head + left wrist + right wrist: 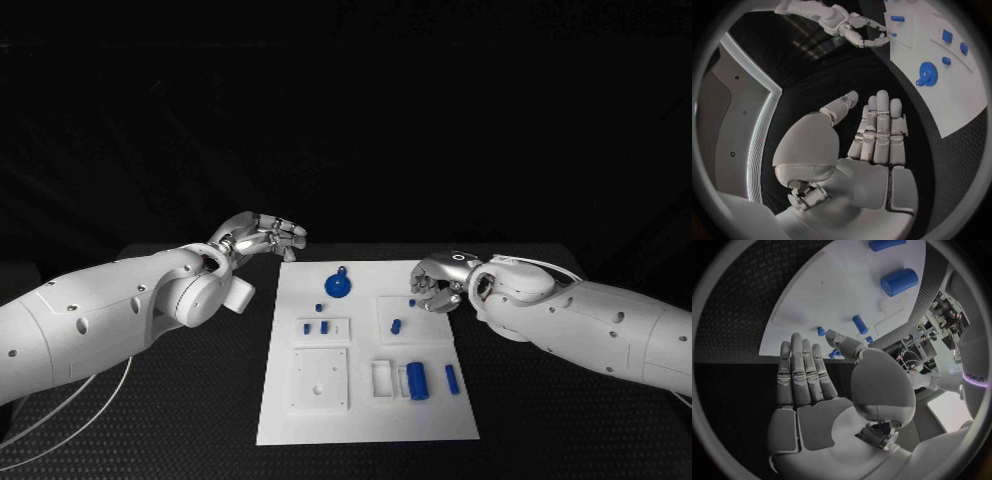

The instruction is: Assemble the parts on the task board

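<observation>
Left hand: the left hand [264, 238] hovers just off the far left corner of the board, holding nothing; its wrist view shows the fingers [879, 132] straight, side by side, thumb apart (released, palm bare).
Right hand: the right hand [444, 281] sits at the board's right edge near the far end, fingers curled somewhat in the head view; its wrist view shows the palm [826, 415] bare and the fingers extended, grasping nothing.
Hands, count: two, one at each side of the board's far end, neither touching a part.
Board: one white task board [361, 420], lying lengthwise in the middle of the black table [173, 420].
Gear: one round blue gear [338, 286] at the far end of the board, between the two hands, nearer the left one but apart from it (also seen from the left wrist [927, 74]).
Cylinder: one thick blue cylinder [417, 379] lying in the near right part of the board, well apart from both hands.
Rod: one thin blue rod [451, 377] just beside the cylinder, toward the board's right edge.
Small pegs: about five small blue pieces in the middle of the board (too small to tell their shapes); the one [413, 303] by the right edge is nearest the right hand.
Recesses: one square recessed plate [319, 378] in the near left part.
</observation>
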You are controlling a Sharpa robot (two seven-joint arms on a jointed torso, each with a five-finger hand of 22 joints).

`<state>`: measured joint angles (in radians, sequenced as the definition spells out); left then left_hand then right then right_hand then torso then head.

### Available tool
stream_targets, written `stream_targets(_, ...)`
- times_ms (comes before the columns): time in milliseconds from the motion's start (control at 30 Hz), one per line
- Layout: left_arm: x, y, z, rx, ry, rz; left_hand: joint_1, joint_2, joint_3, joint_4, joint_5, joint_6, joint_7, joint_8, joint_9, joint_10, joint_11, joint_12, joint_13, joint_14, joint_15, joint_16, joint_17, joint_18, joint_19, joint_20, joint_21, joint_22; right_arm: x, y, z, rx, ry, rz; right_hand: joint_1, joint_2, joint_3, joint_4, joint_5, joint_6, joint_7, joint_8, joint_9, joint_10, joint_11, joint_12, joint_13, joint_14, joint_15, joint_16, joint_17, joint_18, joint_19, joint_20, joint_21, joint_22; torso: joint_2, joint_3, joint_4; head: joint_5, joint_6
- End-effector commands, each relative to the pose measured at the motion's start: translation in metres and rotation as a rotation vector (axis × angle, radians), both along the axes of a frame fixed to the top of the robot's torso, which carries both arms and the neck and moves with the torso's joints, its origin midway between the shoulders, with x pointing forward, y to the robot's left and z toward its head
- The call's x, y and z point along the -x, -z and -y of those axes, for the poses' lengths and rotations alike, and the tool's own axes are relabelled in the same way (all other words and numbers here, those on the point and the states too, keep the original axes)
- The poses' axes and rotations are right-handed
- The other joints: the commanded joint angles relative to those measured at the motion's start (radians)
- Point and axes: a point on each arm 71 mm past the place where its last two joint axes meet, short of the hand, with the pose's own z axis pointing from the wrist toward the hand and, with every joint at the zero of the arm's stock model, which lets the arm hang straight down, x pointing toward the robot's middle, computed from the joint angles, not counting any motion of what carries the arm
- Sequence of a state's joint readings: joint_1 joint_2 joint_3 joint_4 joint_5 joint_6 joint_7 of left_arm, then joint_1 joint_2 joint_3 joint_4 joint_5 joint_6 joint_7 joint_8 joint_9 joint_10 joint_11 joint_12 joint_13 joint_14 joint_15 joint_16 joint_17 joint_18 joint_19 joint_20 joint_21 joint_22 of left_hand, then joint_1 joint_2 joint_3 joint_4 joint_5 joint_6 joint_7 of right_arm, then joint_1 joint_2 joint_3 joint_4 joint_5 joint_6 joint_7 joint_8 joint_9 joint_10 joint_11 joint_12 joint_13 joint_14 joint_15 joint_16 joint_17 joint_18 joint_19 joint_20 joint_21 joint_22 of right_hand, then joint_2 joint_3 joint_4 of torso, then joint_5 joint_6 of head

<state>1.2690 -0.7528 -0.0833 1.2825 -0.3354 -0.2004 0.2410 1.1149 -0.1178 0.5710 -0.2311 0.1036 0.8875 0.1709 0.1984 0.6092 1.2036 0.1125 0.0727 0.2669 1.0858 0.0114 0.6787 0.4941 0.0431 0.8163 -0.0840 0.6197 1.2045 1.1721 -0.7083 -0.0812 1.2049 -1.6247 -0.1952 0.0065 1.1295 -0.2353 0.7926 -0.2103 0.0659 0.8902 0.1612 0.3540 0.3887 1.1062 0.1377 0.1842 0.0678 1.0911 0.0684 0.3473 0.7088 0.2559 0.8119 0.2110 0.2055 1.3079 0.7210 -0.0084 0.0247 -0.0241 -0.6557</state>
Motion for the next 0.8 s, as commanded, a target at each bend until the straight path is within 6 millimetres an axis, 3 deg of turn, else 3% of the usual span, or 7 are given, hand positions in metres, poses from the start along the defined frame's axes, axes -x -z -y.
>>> stream_targets(33,0.000,-0.001,0.001,0.046,0.002,-0.013,-0.008,0.001,-0.006,0.002,-0.006,-0.006,0.000,0.005,0.001,-0.007,0.002,-0.005,-0.002,0.005,0.006,-0.005,0.002,-0.013,-0.005,0.003,-0.007,-0.001,-0.001,0.001,-0.002,0.030,-0.003,0.054,0.001,-0.017,0.006,0.008,-0.006,-0.006,0.004,-0.007,-0.003,0.005,0.003,-0.014,-0.001,-0.009,0.007,-0.009,0.001,0.005,-0.012,0.002,-0.007,0.018,0.000,0.0009,0.0007,0.004,-0.003)
stream_targets(233,0.000,-0.001,0.001,0.055,-0.002,-0.020,-0.011,0.000,-0.009,0.003,-0.007,-0.011,0.001,0.004,0.000,-0.012,0.003,-0.006,-0.003,0.007,0.006,-0.010,0.005,-0.013,-0.004,0.003,-0.009,0.000,0.000,0.003,-0.006,0.022,-0.007,0.063,0.011,-0.026,0.014,0.012,-0.010,-0.007,-0.003,-0.009,-0.006,0.003,0.007,-0.032,0.000,-0.016,0.009,-0.018,0.002,0.004,-0.023,0.006,-0.011,0.019,0.000,0.0021,0.0014,0.004,-0.005)
stream_targets(533,0.001,-0.001,0.004,0.060,0.008,-0.031,-0.013,0.000,-0.012,0.005,-0.010,-0.015,0.003,0.003,-0.001,-0.015,0.004,-0.005,-0.004,0.010,0.007,-0.015,0.009,-0.012,-0.002,0.003,-0.011,0.001,0.001,0.011,-0.014,0.039,-0.020,0.046,0.019,-0.019,0.024,0.018,-0.013,-0.004,-0.002,-0.008,-0.007,0.018,0.003,-0.036,0.002,-0.011,0.007,-0.017,0.006,0.006,-0.019,0.006,-0.009,0.020,0.001,0.0015,0.0003,0.001,-0.009)
stream_targets(633,0.001,0.000,0.004,0.060,0.010,-0.033,-0.014,0.000,-0.013,0.005,-0.011,-0.017,0.003,0.002,-0.001,-0.016,0.005,-0.005,-0.004,0.010,0.007,-0.016,0.010,-0.012,-0.001,0.003,-0.012,0.001,0.002,0.014,-0.017,0.049,-0.031,0.039,0.025,-0.013,0.029,0.019,-0.013,0.004,0.004,-0.005,-0.006,0.035,-0.003,-0.035,0.006,-0.005,0.005,-0.015,0.011,0.006,-0.015,0.005,-0.005,0.021,0.001,0.0015,0.0008,0.002,-0.008)
stream_targets(800,0.001,0.000,0.004,0.059,0.009,-0.035,-0.014,0.000,-0.013,0.006,-0.011,-0.018,0.004,0.002,-0.002,-0.017,0.005,-0.005,-0.005,0.011,0.007,-0.018,0.011,-0.012,-0.001,0.003,-0.013,0.002,0.004,0.019,-0.021,0.059,-0.042,0.032,0.028,-0.002,0.029,0.016,-0.013,0.030,-0.006,0.008,-0.002,0.080,-0.020,-0.026,0.020,0.013,-0.003,-0.005,0.026,0.006,0.001,-0.001,0.005,0.021,0.000,0.0013,0.0000,0.003,-0.011)
